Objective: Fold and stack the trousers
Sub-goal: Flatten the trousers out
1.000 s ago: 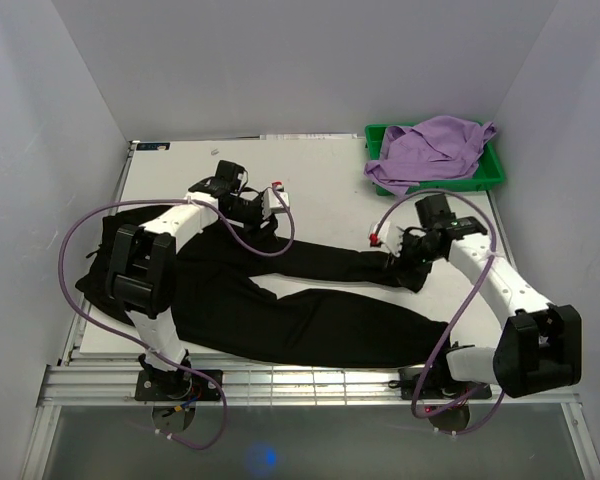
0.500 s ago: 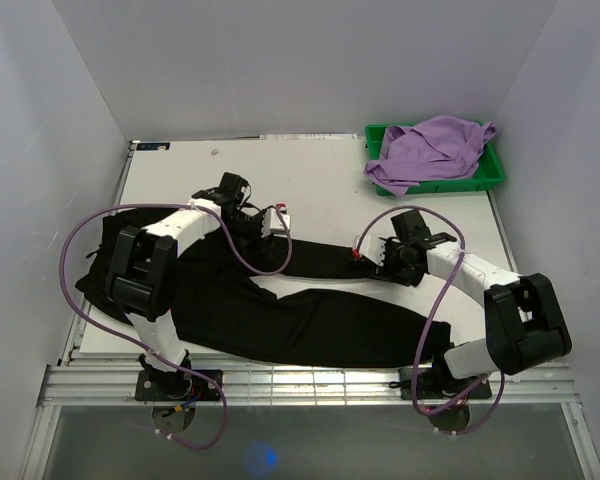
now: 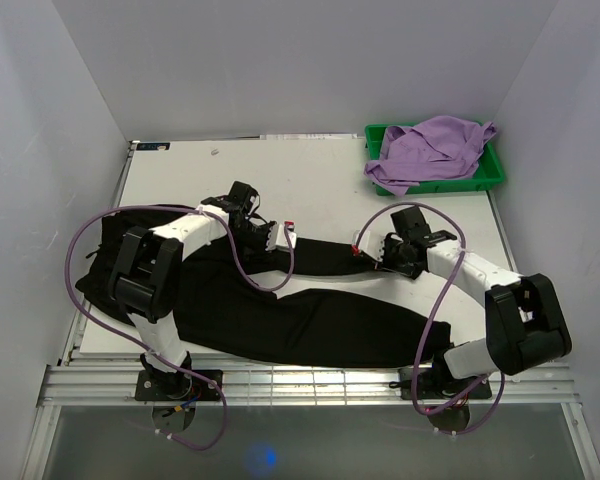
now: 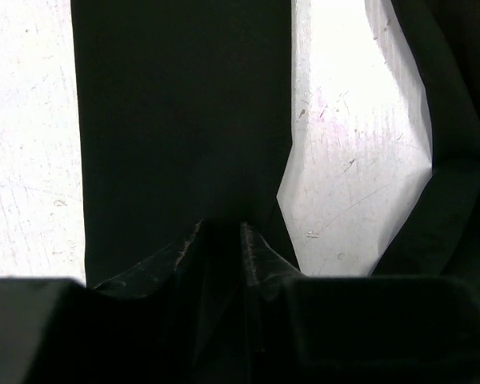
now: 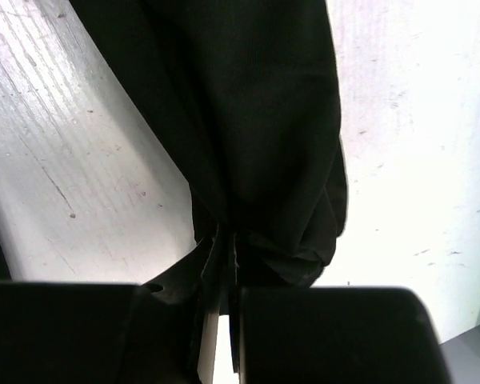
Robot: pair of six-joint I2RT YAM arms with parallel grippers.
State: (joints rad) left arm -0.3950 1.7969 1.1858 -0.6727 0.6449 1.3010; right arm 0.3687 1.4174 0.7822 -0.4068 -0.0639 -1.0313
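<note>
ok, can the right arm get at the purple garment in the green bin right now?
Probably not yet: the right gripper is shut on a leg of the trousers. Otherwise the way looks free, only bare table between it and the purple garment in the green bin.

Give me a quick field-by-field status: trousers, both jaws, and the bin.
trousers: black, laid across the table, waist at left, not yet folded
far leg: gripped in one place
left jaws: closing on far leg, partway along it
right jaws: shut on far leg's cuff end
near leg: lying on the table, ungripped
green bin: far right corner, holds lilac garment
</note>
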